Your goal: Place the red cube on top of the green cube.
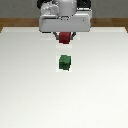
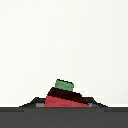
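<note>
Two cubes show: the red cube (image 1: 65, 38) sits clamped between the jaws of the gripper (image 1: 65, 39) at upper centre, raised above the white bench (image 1: 25, 85); the green cube (image 1: 65, 62) rests mid-frame, apart.

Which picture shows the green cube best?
The exterior view. There the green cube sits whole on the white table, apart from the red cube in the gripper. The wrist view shows only its top, peeking over the red cube.

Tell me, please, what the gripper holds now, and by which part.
The gripper holds the red cube, seemingly by two opposite side faces; the fingertips are barely visible.
</note>
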Motion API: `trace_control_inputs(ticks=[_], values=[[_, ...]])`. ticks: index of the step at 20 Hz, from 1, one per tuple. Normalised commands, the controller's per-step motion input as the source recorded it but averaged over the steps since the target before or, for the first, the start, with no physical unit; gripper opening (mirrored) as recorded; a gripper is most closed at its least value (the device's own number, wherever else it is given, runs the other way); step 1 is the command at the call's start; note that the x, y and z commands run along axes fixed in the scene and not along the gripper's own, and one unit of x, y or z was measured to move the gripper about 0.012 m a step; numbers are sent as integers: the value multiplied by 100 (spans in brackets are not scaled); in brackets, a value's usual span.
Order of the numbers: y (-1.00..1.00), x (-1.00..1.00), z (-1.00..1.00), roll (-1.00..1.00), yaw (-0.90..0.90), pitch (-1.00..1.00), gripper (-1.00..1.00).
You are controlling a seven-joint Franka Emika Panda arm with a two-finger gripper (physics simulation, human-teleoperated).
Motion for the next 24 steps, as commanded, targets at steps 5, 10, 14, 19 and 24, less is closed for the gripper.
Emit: trace_control_inputs(ticks=[5, 10, 14, 19, 24], values=[[0, 0, -20, 0, 0, 0, -100], [0, -20, -20, 0, 0, 0, -100], [0, 0, -50, 0, 0, 0, -100], [0, 0, -40, 0, 0, 0, -100], [0, 0, -40, 0, 0, 0, -100]])
